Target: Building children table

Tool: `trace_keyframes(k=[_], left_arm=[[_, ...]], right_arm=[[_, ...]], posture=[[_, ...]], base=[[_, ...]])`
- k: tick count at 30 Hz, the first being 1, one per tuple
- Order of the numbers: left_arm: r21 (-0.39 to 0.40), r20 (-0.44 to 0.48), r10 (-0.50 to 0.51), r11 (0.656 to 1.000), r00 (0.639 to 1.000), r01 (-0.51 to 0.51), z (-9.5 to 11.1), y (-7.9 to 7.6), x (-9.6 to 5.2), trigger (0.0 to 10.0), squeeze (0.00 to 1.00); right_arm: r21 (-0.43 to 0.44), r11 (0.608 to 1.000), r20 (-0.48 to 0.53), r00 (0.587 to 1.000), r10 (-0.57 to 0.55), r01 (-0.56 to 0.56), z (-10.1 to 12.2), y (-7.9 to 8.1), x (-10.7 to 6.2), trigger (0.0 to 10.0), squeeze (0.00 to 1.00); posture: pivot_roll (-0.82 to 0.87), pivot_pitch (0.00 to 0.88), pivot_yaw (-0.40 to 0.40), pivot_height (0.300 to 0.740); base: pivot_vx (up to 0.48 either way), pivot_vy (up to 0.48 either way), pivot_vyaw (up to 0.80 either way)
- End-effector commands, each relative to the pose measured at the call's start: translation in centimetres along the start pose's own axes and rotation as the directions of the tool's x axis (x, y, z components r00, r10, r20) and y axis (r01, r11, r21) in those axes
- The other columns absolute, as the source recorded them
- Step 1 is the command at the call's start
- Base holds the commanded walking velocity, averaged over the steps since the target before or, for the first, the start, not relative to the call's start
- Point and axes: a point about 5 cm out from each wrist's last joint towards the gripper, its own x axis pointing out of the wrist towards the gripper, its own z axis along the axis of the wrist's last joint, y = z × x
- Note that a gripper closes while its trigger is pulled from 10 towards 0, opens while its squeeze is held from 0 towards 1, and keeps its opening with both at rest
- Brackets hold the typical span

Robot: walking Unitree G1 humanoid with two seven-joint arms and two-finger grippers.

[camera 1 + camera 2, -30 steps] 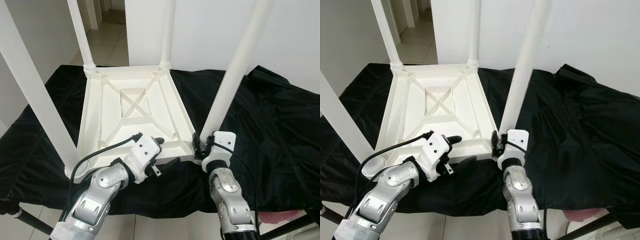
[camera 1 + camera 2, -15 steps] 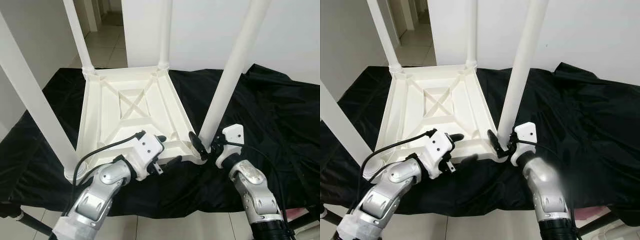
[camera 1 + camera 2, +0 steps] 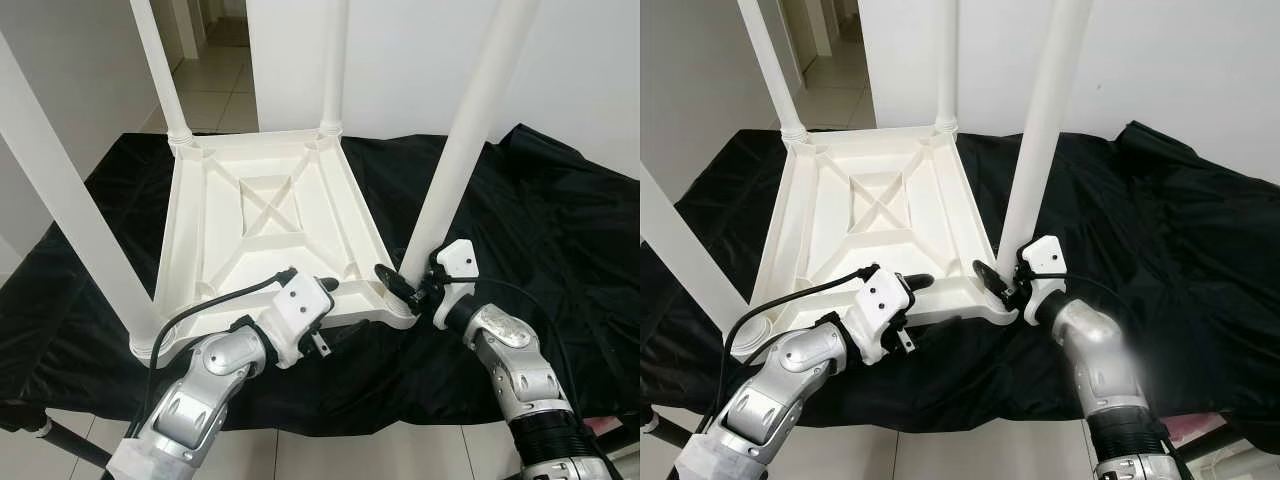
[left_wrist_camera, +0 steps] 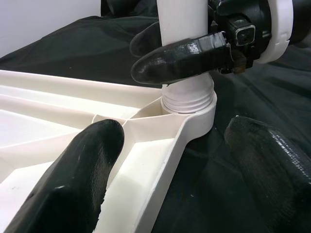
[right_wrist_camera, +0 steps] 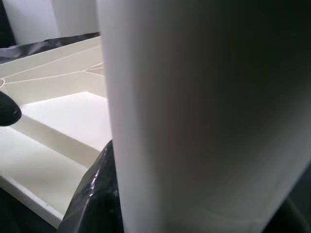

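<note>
The white plastic table (image 3: 270, 230) lies upside down on a black cloth (image 3: 560, 240), its ribbed underside facing up with a moulded X brace in the middle and stiffening ribs running out to the corners. Four round, smooth white legs rise from the corner sockets: two at the far edge, one tall one near the left (image 3: 70, 210), and the near right leg (image 3: 465, 150), which stands in its threaded collar at the corner nearest the robot.

The right gripper (image 3: 412, 283) is right at the base of that near right leg, one long black finger reaching across the front of the leg just above the collar, the white wrist housing on the other side. Its jaws stand spread around the leg; whether both fingers press on it cannot be told. In the right wrist view the leg is a broad pale column close against the lens, glossy black finger beside it.

The left gripper (image 3: 322, 312) sits at the table's near edge, jaws wide apart, one shiny black finger (image 4: 73, 179) over the rim and inside the frame, the other outside over the cloth, gripping nothing.

The cloth is shiny and creased, draped over a low surface. Beyond it, a white wall (image 3: 400, 60) and pale floor tiles (image 3: 215, 90) in a doorway.
</note>
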Motion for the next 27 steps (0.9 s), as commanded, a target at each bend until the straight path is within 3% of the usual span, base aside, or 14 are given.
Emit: trace_keyframes(k=[1,2,8,12,14,15,18,22,23,27], left_arm=[[0.007,-0.003,-0.047,0.999,0.999,0.047,0.2,-0.2,0.1,10.0,0.00],[0.004,-0.004,-0.048,0.999,0.999,0.049,0.2,-0.3,0.0,10.0,0.00],[-0.010,-0.009,-0.053,0.999,0.999,0.053,0.2,-0.6,-0.2,10.0,0.00],[-0.009,-0.010,-0.057,0.998,0.998,0.057,0.2,-0.7,-0.2,10.0,0.00],[-0.005,-0.012,-0.061,0.998,0.998,0.061,0.2,-0.6,-0.3,10.0,0.00],[-0.005,-0.012,-0.061,0.998,0.998,0.061,0.2,-0.6,-0.3,10.0,0.00],[0.000,-0.014,-0.056,0.998,0.998,0.056,0.2,-0.5,-0.2,10.0,0.00],[-0.007,-0.009,-0.051,0.999,0.999,0.051,0.3,-0.5,-0.1,10.0,0.00],[-0.014,-0.006,-0.054,0.998,0.999,0.054,0.4,-0.8,-0.1,10.0,0.00],[-0.014,-0.008,-0.061,0.998,0.998,0.061,0.3,-1.0,-0.1,10.0,0.00]], right_arm=[[0.010,1.000,-0.021,1.000,0.000,0.000,-0.5,0.2,-0.1,10.0,0.00],[0.059,0.997,0.001,0.999,-0.044,0.044,-0.3,0.2,-0.1,10.0,0.00],[0.128,0.959,0.030,0.965,-0.260,0.255,-0.1,1.3,0.1,10.0,0.00],[0.144,0.940,0.023,0.949,-0.315,0.309,-0.1,1.6,0.2,10.0,0.00],[0.168,0.879,-0.013,0.892,-0.451,0.447,-0.5,3.0,0.3,10.0,0.00],[0.168,0.879,-0.013,0.892,-0.451,0.447,-0.5,3.0,0.3,10.0,0.00],[0.190,0.811,-0.067,0.831,-0.552,0.553,-0.9,5.1,0.6,10.0,0.00],[0.235,0.777,-0.076,0.809,-0.584,0.583,-0.6,6.0,1.0,10.0,0.00],[0.242,0.776,-0.064,0.808,-0.585,0.582,-0.2,6.5,1.3,10.0,0.00],[0.206,0.784,-0.040,0.806,-0.591,0.586,0.2,6.3,1.1,10.0,0.00]], posture=[[-0.04,0.054,-0.003,0.740],[-0.05,0.069,0.001,0.740],[-0.04,0.093,-0.008,0.740],[-0.04,0.096,-0.011,0.740],[-0.04,0.096,-0.019,0.740],[-0.04,0.096,-0.019,0.740],[-0.03,0.086,-0.031,0.740],[-0.03,0.087,-0.031,0.740],[-0.03,0.088,-0.031,0.740],[-0.04,0.094,-0.030,0.740]], base=[[0.000,0.000,0.00],[0.000,0.000,0.00],[0.000,0.000,0.00],[0.000,0.000,0.00],[0.000,0.000,0.00],[0.000,0.000,0.00],[0.000,0.000,0.00],[0.000,0.000,0.00],[0.000,0.000,0.00],[0.000,0.000,0.00]])
